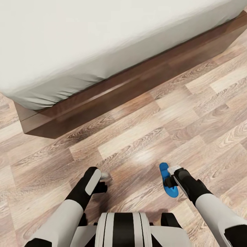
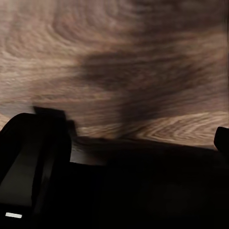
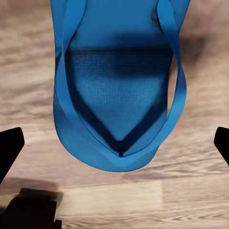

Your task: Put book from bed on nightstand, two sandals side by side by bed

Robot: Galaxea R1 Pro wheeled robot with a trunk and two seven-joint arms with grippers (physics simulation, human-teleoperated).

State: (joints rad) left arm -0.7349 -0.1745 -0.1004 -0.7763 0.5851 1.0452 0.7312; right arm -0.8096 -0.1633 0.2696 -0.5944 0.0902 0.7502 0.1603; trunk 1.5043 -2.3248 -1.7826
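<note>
One bright blue sandal point(image 1: 167, 181) lies on the wood-plank floor a good way in front of the bed point(image 1: 85, 48), whose off-white mattress and dark brown frame span the top of the head view. My right gripper point(image 1: 174, 173) hovers right over it. In the right wrist view the sandal point(image 3: 119, 95) with its thong straps lies beyond the open right gripper point(image 3: 116, 145), a dark fingertip at each side, nothing held. My left gripper point(image 1: 103, 181) hangs open and empty low over bare floor; its dark fingers point(image 2: 33, 143) frame floor planks. The book and nightstand are out of view.
The bed's wooden side rail point(image 1: 113, 92) runs diagonally across the head view, with its corner point(image 1: 25, 125) at the left. Brown wood-plank floor point(image 1: 144, 137) stretches between the rail and my base point(image 1: 123, 228).
</note>
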